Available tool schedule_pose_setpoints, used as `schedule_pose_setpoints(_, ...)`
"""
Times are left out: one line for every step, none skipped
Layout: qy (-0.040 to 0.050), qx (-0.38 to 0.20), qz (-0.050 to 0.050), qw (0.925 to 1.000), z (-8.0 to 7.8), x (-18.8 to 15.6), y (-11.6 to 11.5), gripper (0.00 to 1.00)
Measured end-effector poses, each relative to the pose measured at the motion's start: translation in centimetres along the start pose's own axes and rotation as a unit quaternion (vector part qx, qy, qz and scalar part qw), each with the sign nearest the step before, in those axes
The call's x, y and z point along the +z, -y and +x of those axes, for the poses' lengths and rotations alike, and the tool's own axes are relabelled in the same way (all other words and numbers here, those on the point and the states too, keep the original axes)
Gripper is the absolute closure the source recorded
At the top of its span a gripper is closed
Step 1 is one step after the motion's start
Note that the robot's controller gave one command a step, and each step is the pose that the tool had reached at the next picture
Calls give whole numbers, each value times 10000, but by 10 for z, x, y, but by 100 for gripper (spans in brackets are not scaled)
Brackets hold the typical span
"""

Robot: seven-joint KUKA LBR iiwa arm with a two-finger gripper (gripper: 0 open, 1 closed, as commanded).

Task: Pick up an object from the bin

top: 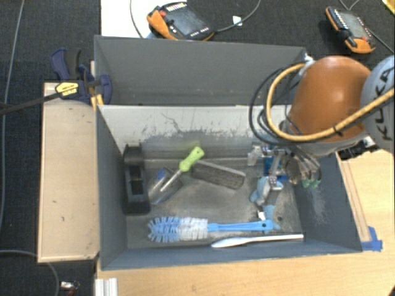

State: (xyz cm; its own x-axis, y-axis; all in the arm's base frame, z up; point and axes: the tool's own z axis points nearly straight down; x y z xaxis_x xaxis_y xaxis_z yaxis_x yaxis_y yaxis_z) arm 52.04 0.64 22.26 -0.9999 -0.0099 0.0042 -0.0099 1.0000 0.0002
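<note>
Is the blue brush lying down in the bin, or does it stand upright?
Lying down. The brush shows its whole length on the bin floor, bristles left, handle right.

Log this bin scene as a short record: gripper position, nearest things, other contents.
bin: grey metal bin
gripper: low in the bin's right part, over the handle end of the blue bottle brush
nearest things: blue bottle brush along the near wall; white stick beside it
other contents: green-handled tool and grey block mid-bin; black tape dispenser at left
</note>
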Motion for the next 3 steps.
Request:
schedule_pose_setpoints(39,1,-1,10000,-2,-4,0,0)
schedule_pose_setpoints(61,96,-11,9999,-7,126,-145,0)
schedule_pose_setpoints(120,-902,27,9958,-75,68,-68,0)
